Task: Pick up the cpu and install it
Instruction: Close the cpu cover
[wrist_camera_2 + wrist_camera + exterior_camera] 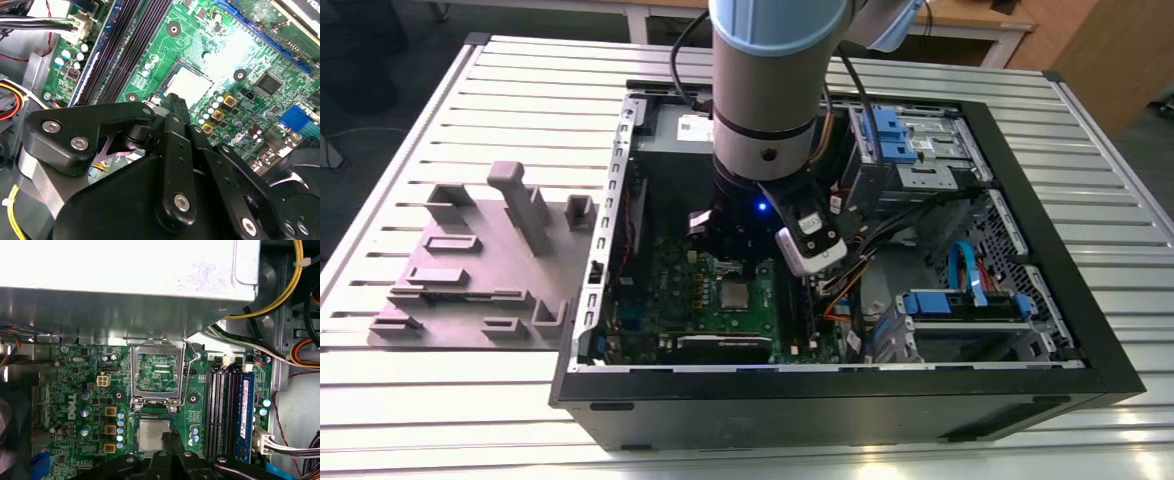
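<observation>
The cpu is a small silvery square lying flat in its socket on the green motherboard; it also shows in the second wrist view and the exterior view. The socket's shiny metal frame stands swung open beside it, with the lever raised. My gripper hovers just over the cpu's near edge. Its black fingers are drawn together into a narrow tip with nothing between them.
The board sits inside an open black computer case on a slatted metal table. RAM slots, cable bundles and blue drive bays crowd the socket. A grey plastic tray lies at the exterior view's left.
</observation>
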